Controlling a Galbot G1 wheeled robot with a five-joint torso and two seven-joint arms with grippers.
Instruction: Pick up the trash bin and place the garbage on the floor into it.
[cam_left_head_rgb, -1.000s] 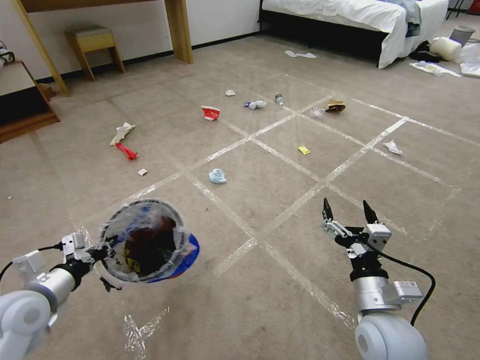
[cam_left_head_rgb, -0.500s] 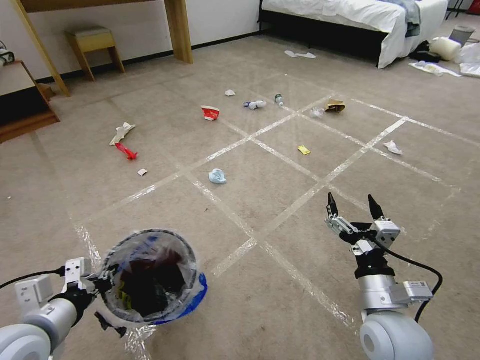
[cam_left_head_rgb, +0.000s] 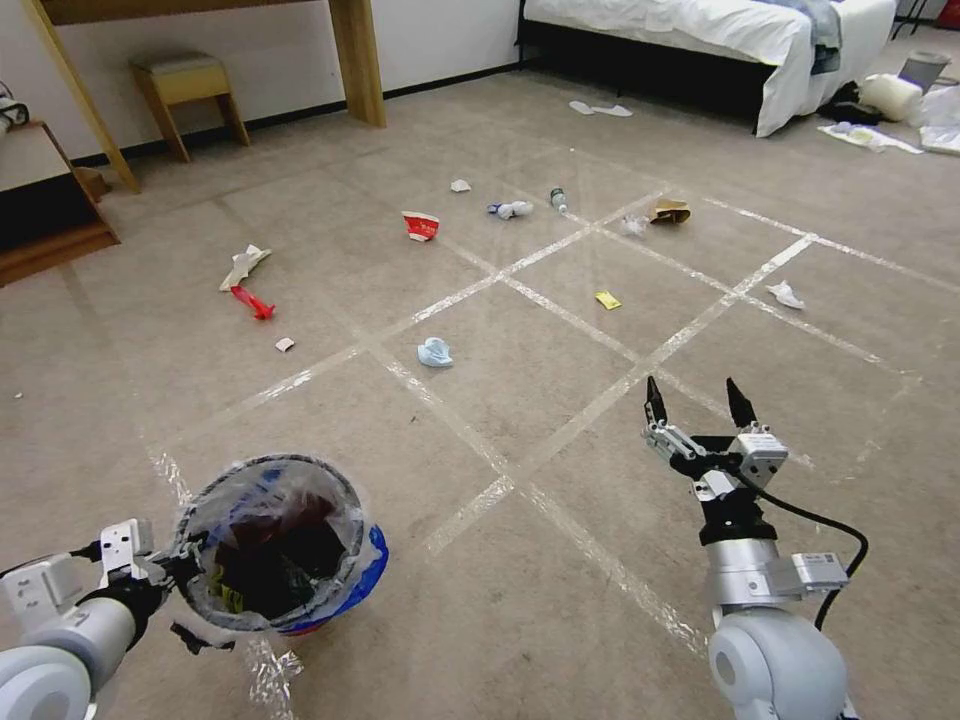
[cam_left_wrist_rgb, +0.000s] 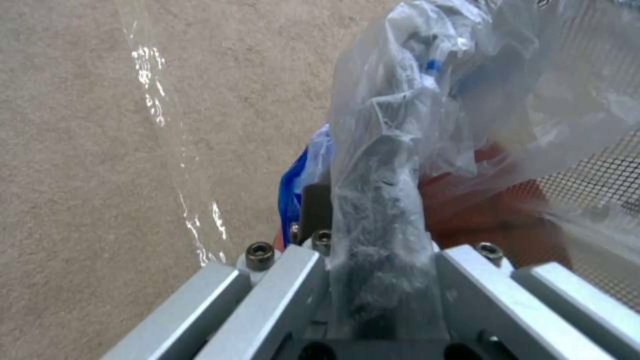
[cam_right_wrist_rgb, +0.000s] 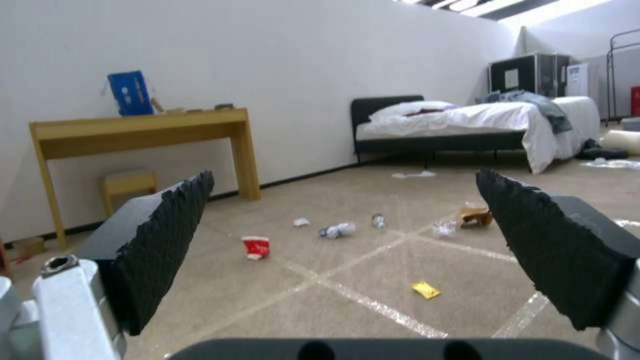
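Bin-carrying step in hand, collection not yet begun. Left end effector (cam_left_head_rgb: 180, 572) low at the near left, pinching the bin (cam_left_head_rgb: 275, 545) by its rim, liner bag (cam_left_wrist_rgb: 400, 150) bunched between the fingers in the left wrist view. Bin mouth up, slightly tilted, close above or perhaps already touching the floor (cam_left_head_rgb: 520, 620); hard to tell which from the head view. Something dark and a yellow scrap inside already, by the look of it.

Right end effector (cam_left_head_rgb: 698, 405) held out over the floor at the near right, fingers spread wide, holding nothing.

Garbage well apart from both arms: blue-white wad (cam_left_head_rgb: 435, 352) nearest, just beyond the closest tape crossing; yellow wrapper (cam_left_head_rgb: 607, 300) and white tissue (cam_left_head_rgb: 786, 294) farther right; red-white cup (cam_left_head_rgb: 421, 225), bottle (cam_left_head_rgb: 558, 199), another bottle-like piece (cam_left_head_rgb: 510, 209) and brown bag (cam_left_head_rgb: 671, 211) in a loose row farther off; red scrap (cam_left_head_rgb: 253, 302) and crumpled paper (cam_left_head_rgb: 244, 265) to the left.

Next move, as a judgement: closing on the nearest wad, which likely calls for driving forward or bending, then lowering the spread right fingers around it with the bin kept level alongside.

Nothing standing in the way on the open carpet. Stool (cam_left_head_rgb: 188, 98) and tabletop leg (cam_left_head_rgb: 358, 60) by the far wall, bed (cam_left_head_rgb: 720, 35) far right, slippers (cam_left_head_rgb: 600, 108) before it, all well clear. Risk: thin liner slipping in the left pinch.
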